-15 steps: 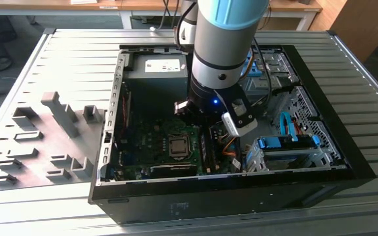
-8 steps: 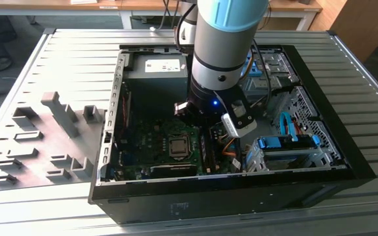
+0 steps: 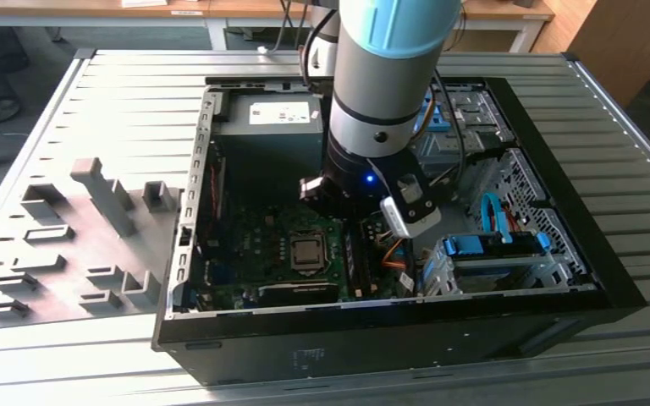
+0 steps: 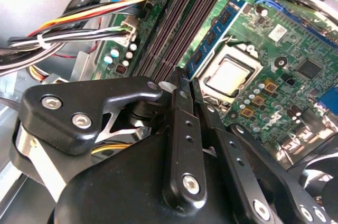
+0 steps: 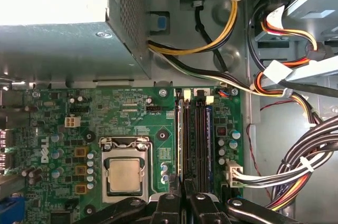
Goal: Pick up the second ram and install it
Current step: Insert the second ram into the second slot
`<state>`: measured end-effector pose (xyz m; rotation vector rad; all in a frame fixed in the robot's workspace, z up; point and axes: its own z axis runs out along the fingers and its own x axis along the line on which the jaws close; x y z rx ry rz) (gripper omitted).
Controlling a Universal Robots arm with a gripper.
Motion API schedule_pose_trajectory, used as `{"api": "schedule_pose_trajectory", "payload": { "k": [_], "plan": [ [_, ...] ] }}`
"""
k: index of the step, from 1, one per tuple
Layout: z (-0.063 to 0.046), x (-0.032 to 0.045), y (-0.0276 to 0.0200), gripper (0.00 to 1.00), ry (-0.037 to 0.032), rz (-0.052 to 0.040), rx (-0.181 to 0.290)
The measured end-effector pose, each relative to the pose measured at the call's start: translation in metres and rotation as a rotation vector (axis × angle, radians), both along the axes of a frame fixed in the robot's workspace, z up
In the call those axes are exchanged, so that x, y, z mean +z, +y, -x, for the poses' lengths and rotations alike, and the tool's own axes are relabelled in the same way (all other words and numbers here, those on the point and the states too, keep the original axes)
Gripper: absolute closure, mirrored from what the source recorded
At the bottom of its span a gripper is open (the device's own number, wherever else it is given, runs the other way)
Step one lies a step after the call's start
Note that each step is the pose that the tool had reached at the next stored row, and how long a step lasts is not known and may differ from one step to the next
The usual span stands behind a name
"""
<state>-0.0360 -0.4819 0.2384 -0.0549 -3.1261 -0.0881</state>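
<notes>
Ram [image 5: 180,145] stands on edge in motherboard [image 5: 132,123] slot, directly beneath claw [image 5: 184,195]; claw fingers [image 4: 182,108] pinched nearly closed on its top edge.

— What is carrying everything?
— A ribbed metal table [image 3: 596,152] is bearing an open computer case [image 3: 551,279], which is sitting directly beneath the fingers.
— Anything else lying on it?
— A grey fixture plate [image 3: 65,254] with upright blocks, well away from the fingers.

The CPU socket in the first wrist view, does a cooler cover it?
No. The CPU socket lies bare on the green motherboard, with the processor's metal lid and retention frame plainly exposed.
</notes>
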Motion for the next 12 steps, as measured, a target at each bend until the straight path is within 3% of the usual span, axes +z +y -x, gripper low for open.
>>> {"api": "schedule_pose_trajectory", "payload": {
  "k": [12],
  "plan": [
    [0.0, -0.0036, 0.0, 0.86, -0.0001, 0.0006, 0.0]
  ]
}}
